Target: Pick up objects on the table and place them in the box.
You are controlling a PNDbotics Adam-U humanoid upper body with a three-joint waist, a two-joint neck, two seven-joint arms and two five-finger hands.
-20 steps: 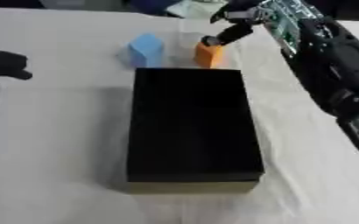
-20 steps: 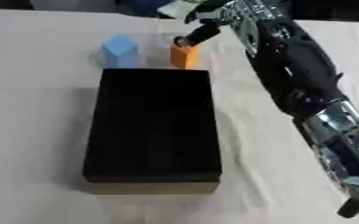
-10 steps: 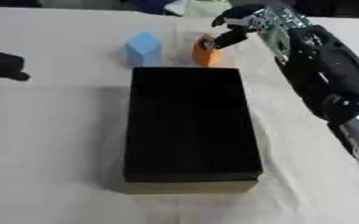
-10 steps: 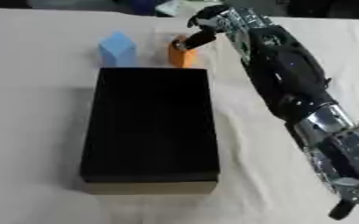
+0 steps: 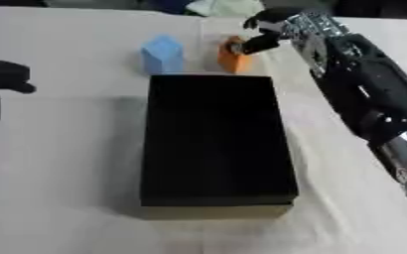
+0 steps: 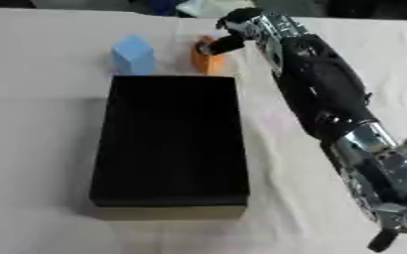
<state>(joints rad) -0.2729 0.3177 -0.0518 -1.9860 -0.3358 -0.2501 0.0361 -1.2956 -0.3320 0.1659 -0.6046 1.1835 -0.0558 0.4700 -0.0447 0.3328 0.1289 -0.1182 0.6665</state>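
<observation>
The black box [image 5: 217, 144] is being shown lengthwise down the middle of the pale cloth-covered surface [image 5: 68, 163], its long sides running away from the camera. Its inside is reading as uniformly dark, and nothing can be made out lying in it. Just beyond its far edge, two objects are being seen standing on the surface: a blue block [image 5: 162, 53] near the far left corner and an orange block [image 5: 233, 58] near the far right corner, a small gap being left between the two.

The right hand [image 5: 266, 31] is being reached in from the upper right, the arm stretching along the box's right side. Its dark fingers are being curled down onto the top of the orange block, and a pinch on the block is being suggested, though the contact is blurred. The block is sitting on the surface, just outside the box's far rim.

The left hand [image 5: 0, 82] is being held at the left edge of the left eye view, well apart from the box, fingers curled with nothing in them.

Open cloth is being left on the box's left side and in front of its near end; on the right, the space is being taken up by the arm. Some blurred coloured items are showing at the far edge.
</observation>
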